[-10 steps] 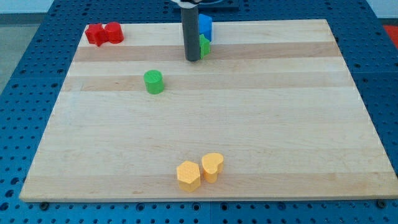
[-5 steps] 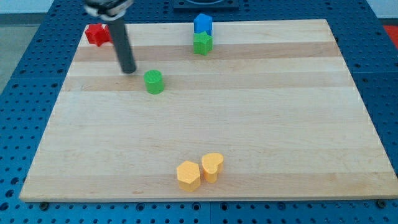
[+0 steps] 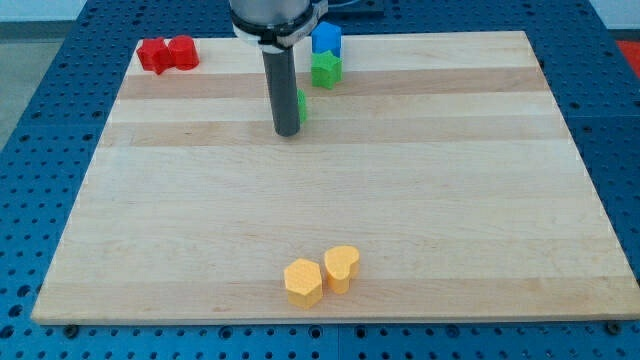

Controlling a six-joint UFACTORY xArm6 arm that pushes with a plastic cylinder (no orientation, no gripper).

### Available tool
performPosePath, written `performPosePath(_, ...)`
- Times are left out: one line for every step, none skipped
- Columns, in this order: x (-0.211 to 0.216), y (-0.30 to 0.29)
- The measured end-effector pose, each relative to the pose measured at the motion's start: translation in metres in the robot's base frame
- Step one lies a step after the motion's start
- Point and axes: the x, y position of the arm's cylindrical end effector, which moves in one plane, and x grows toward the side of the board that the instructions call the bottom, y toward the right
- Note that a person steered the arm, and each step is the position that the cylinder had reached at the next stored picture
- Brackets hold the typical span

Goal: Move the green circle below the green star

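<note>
The green star [image 3: 325, 69] lies near the view's top centre, just below a blue block [image 3: 326, 39]. The green circle [image 3: 301, 105] sits below and left of the star, mostly hidden behind my rod; only its right edge shows. My tip [image 3: 287, 131] rests on the board touching the circle's left side, slightly below it.
Two red blocks [image 3: 167, 53] sit together at the top left corner of the wooden board [image 3: 500, 200]. A yellow hexagon [image 3: 303, 282] and a yellow heart [image 3: 342, 267] touch each other near the bottom centre.
My tip swung from the star to the circle's left, then pushed right. The green circle moved right and up, from the board's left-centre to just below-left of the star.
</note>
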Motion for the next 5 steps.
performPosePath(0.01, -0.004)
performPosePath(0.022, -0.043)
performPosePath(-0.006, -0.049)
performPosePath(-0.026, -0.014)
performPosePath(-0.028, 0.009)
